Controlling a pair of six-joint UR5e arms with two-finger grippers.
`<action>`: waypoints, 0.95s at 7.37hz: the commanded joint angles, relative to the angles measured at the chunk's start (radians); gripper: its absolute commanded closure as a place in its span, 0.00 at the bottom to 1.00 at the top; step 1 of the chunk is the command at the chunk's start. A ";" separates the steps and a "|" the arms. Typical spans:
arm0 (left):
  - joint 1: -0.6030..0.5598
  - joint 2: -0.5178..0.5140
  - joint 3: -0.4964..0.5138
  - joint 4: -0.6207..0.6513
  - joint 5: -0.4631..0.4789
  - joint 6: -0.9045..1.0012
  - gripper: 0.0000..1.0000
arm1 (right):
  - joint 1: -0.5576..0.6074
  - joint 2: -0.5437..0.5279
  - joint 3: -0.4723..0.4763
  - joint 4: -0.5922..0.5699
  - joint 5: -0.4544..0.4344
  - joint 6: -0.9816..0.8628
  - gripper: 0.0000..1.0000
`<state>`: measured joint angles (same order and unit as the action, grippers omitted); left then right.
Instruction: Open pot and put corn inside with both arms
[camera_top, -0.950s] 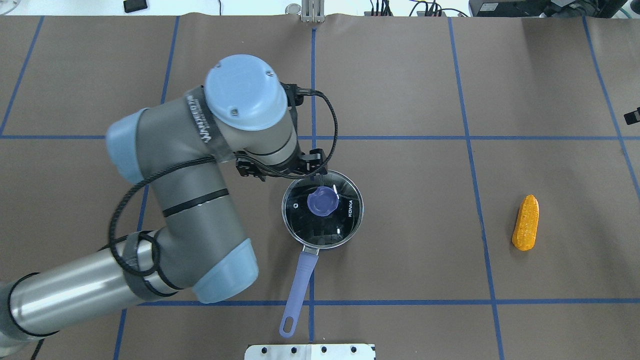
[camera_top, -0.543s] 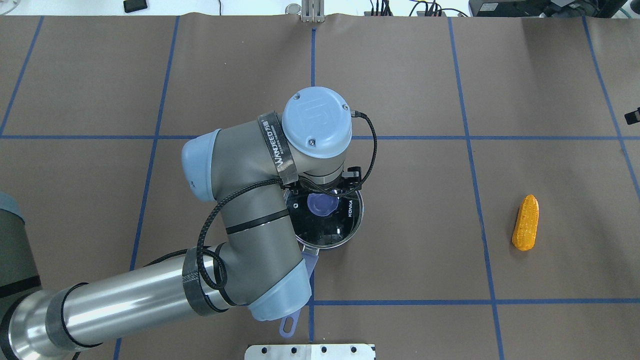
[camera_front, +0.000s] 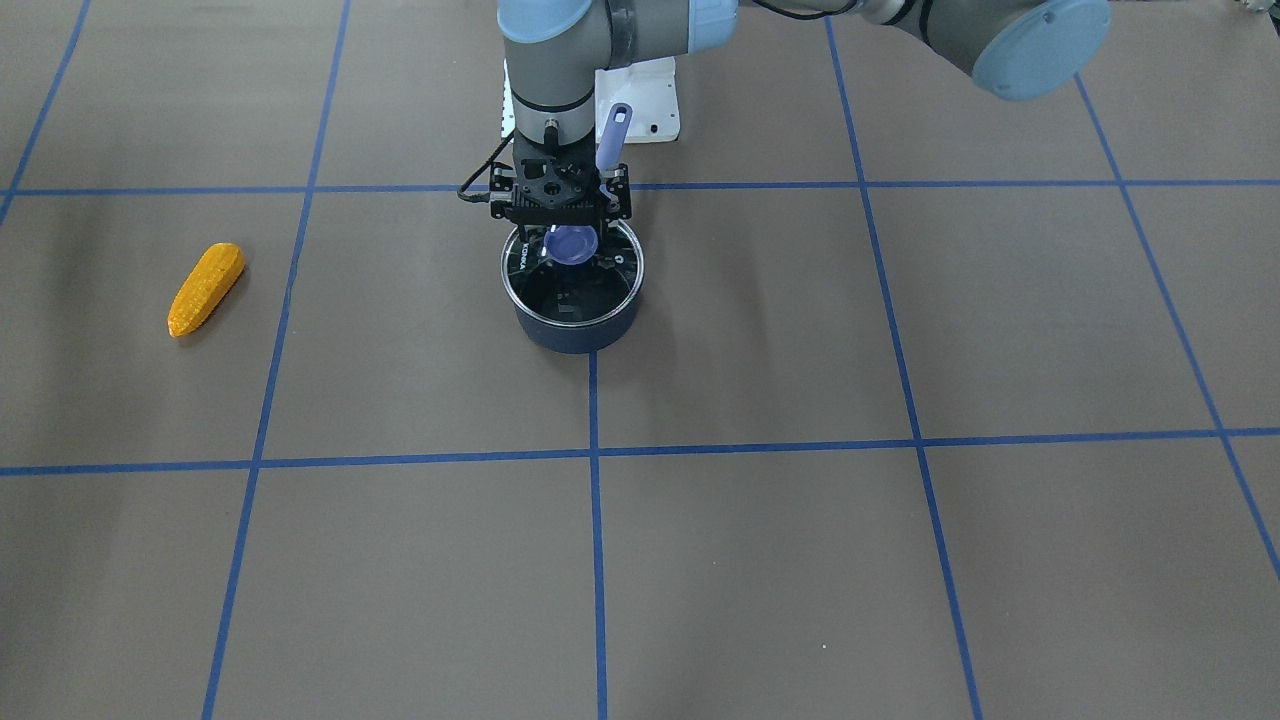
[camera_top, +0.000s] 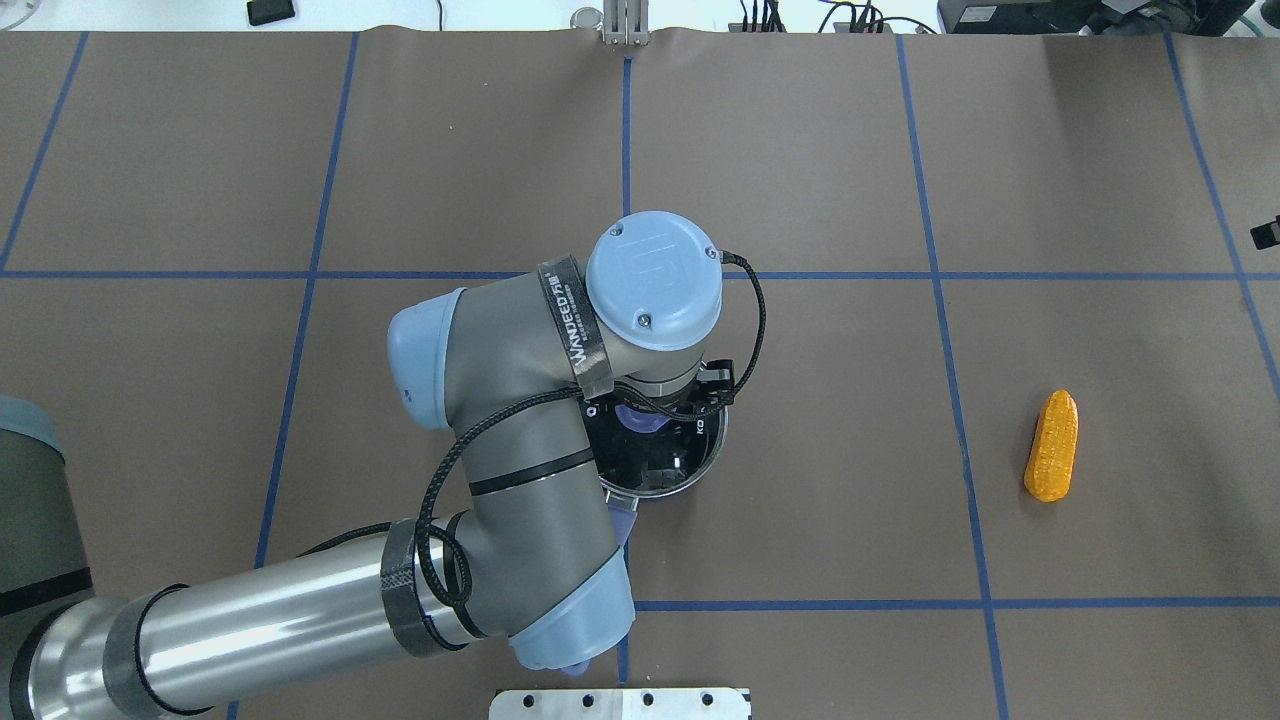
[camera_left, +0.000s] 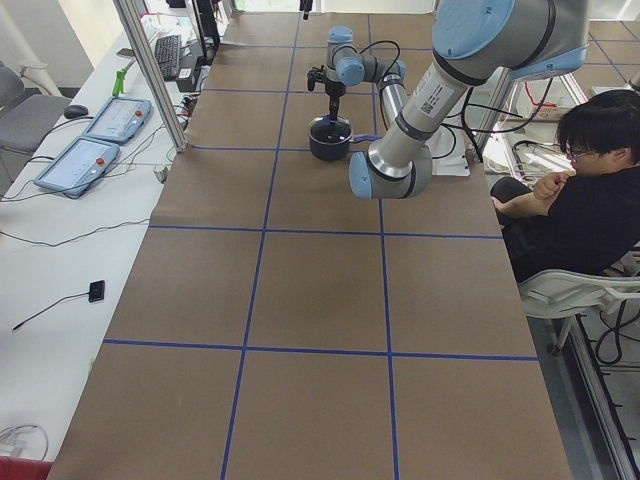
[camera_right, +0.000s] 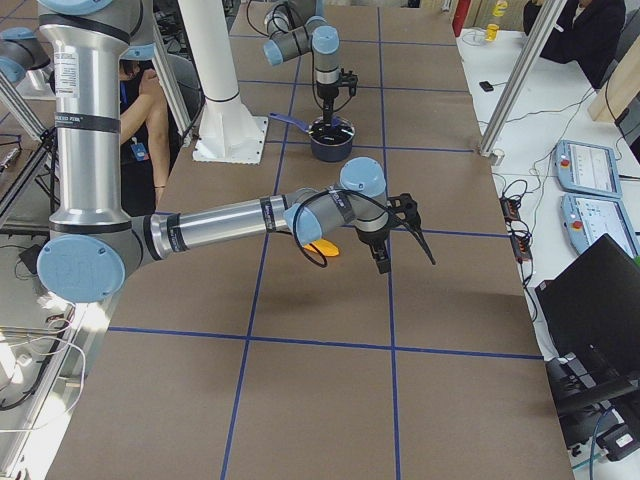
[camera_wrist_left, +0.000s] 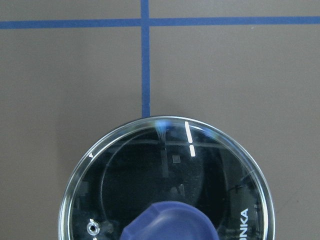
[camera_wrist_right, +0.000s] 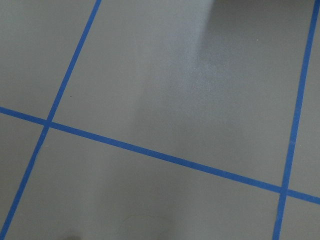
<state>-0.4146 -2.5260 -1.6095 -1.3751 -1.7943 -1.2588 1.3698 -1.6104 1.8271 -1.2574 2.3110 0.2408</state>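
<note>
The dark navy pot (camera_front: 575, 328) stands mid-table with its round glass lid (camera_front: 592, 288) on; its lavender handle (camera_front: 612, 135) points toward the robot base. My left gripper (camera_front: 568, 238) hangs straight down over the lid's lavender knob (camera_front: 572, 244), fingers open on either side of it. The left wrist view shows the lid (camera_wrist_left: 170, 170) and knob (camera_wrist_left: 170, 222) close below. The orange-yellow corn (camera_top: 1052, 445) lies alone on the table far to the pot's right. My right gripper (camera_right: 377, 250) hovers beside the corn (camera_right: 322, 247); I cannot tell whether it is open or closed.
Brown table cover with a blue tape grid. The white base plinth (camera_top: 620, 703) sits at the near edge, behind the pot handle. A seated person (camera_left: 590, 190) is beside the table. Control pendants (camera_left: 80, 165) lie on a side bench.
My left arm has swung right from beside the pot to directly over it. The wrist now covers most of the lid and knob. The corn and pot have not moved.
</note>
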 joint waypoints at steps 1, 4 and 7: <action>0.000 0.003 0.000 -0.005 0.000 0.010 0.02 | 0.000 0.004 -0.002 0.000 -0.004 0.000 0.00; -0.001 0.004 0.000 -0.004 0.001 0.010 0.02 | 0.000 0.006 -0.002 0.000 -0.004 0.000 0.00; -0.006 0.007 0.000 -0.004 0.004 0.010 0.07 | 0.000 0.006 -0.002 0.001 -0.004 0.000 0.00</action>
<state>-0.4187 -2.5210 -1.6091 -1.3780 -1.7916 -1.2497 1.3699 -1.6047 1.8258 -1.2576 2.3071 0.2408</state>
